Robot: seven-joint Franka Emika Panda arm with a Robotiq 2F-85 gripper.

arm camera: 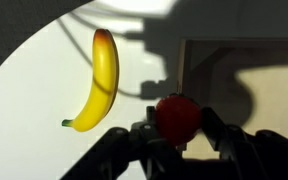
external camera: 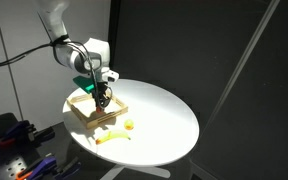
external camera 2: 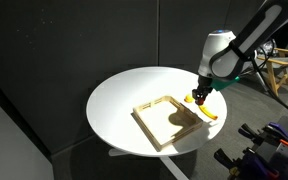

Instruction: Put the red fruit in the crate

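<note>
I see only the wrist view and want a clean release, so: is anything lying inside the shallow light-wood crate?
Observer: No. In an exterior view the shallow light-wood crate looks empty.
Operator: Anything near the yellow curved banana that I might knock?
Observer: Yes, a small yellow-orange fruit lies beside it, outside the crate.
Operator: How high am I?
Observer: The gripper holds the small round red fruit raised above the crate's wall on the banana side, apparently touching nothing else.
</note>
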